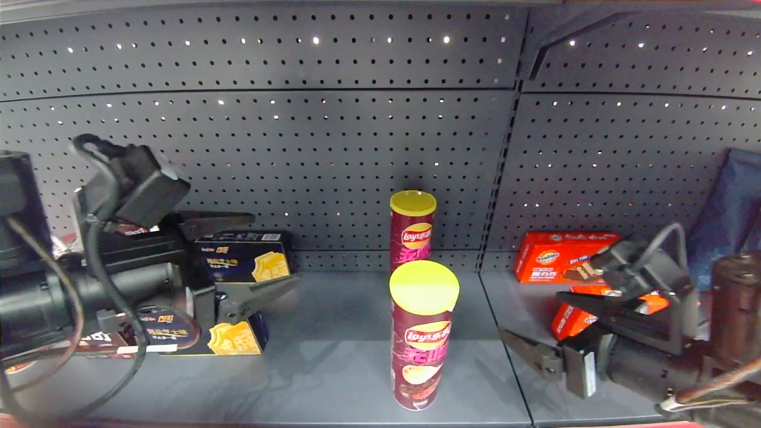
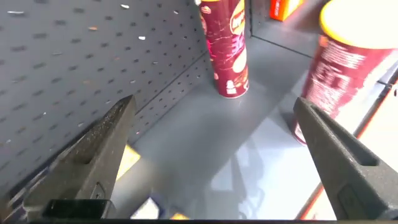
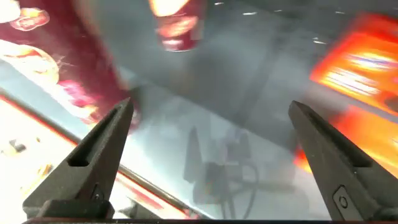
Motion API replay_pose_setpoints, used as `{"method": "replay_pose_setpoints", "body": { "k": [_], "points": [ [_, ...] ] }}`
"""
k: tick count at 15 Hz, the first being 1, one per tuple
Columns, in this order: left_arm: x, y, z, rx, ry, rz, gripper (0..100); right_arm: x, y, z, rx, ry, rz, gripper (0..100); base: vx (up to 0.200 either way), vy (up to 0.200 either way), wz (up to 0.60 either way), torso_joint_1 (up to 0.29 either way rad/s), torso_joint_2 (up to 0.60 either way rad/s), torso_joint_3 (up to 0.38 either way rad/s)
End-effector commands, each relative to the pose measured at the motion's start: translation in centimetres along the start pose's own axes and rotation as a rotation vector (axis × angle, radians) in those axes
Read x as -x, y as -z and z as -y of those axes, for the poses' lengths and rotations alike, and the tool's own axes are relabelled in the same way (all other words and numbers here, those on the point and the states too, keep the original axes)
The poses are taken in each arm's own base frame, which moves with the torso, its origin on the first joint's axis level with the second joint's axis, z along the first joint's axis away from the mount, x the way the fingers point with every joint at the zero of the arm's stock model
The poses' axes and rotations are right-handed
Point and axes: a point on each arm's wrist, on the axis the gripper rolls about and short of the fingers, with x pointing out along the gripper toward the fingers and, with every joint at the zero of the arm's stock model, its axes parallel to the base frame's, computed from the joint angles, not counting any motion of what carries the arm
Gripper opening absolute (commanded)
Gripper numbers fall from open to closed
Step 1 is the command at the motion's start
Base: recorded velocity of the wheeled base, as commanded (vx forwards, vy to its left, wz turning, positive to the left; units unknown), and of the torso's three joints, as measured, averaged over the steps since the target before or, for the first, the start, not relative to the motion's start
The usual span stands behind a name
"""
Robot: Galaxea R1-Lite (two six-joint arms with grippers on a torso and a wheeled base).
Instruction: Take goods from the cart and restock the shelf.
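Note:
Two maroon chip cans with yellow lids stand upright on the grey shelf (image 1: 333, 362), one at the front (image 1: 423, 339) and one behind it by the pegboard (image 1: 412, 232). My left gripper (image 1: 274, 249) hovers open and empty over the shelf's left part, beside dark blue snack boxes (image 1: 244, 257). In the left wrist view its gripper (image 2: 214, 109) faces the back can (image 2: 227, 53) and the front can (image 2: 348, 62). My right gripper (image 1: 531, 314) is open and empty, low to the right of the front can; in the right wrist view the gripper (image 3: 210, 104) is near the can (image 3: 56, 62).
A second dark blue box (image 1: 235, 337) lies at the front left under my left arm. Orange boxes (image 1: 562, 255) lie at the back right, one more (image 1: 571, 318) behind my right gripper. A dark blue bag (image 1: 728, 202) leans at the far right. The pegboard back wall (image 1: 333, 148) closes the shelf.

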Motion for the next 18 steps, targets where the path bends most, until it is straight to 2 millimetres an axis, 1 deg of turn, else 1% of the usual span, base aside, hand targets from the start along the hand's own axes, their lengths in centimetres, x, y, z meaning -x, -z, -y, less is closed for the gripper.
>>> {"method": "replay_pose_setpoints", "body": {
  "k": [1,3,5,7,8,11,12,14,16,17,18],
  "points": [
    [5.6,1.2,1.6,-0.011,-0.093,0.040,100,4.9,0.8,3.3,-0.064,0.118,0.109,100,0.000,0.000,0.00,0.000,0.00,0.000],
    [8.0,2.5,2.3,-0.006,-0.170,0.042,100,6.3,1.2,4.8,-0.092,0.213,0.138,100,0.000,0.000,0.00,0.000,0.00,0.000],
    [9.9,3.2,2.8,-0.007,-0.254,0.053,100,7.5,1.3,6.4,-0.094,0.337,0.171,100,0.000,0.000,0.00,0.000,0.00,0.000],
    [11.2,4.3,3.7,0.015,-0.295,0.059,100,9.0,1.5,7.3,-0.100,0.437,0.209,100,0.000,0.000,0.00,0.000,0.00,0.000],
    [12.0,5.2,4.5,0.031,-0.327,0.060,100,10.3,2.3,7.6,-0.112,0.490,0.226,100,0.000,0.000,0.00,0.000,0.00,0.000],
    [13.6,7.3,6.7,0.052,-0.398,0.040,100,12.7,5.6,6.9,-0.113,0.523,0.204,100,0.000,0.000,0.00,0.000,0.00,0.000],
    [14.3,8.1,7.6,0.062,-0.408,0.028,100,13.5,6.2,6.7,-0.116,0.556,0.195,100,0.000,0.000,0.00,0.000,0.00,0.000],
    [15.7,9.1,9.3,0.093,-0.403,0.030,100,14.6,7.0,6.5,-0.125,0.619,0.202,100,0.000,0.000,0.00,0.000,0.00,0.000],
    [17.1,11.1,11.4,0.114,-0.406,0.038,100,15.2,8.6,6.3,-0.135,0.683,0.191,100,0.000,0.000,0.00,0.000,0.00,0.000],
    [17.2,11.3,11.7,0.114,-0.408,0.041,100,15.3,8.9,6.3,-0.137,0.696,0.189,100,0.000,0.000,0.00,0.000,0.00,0.000],
    [18.1,12.6,13.1,0.133,-0.420,0.046,100,16.1,10.5,6.0,-0.152,0.823,0.173,100,0.000,0.000,0.00,0.000,0.00,0.000]
  ]
}}
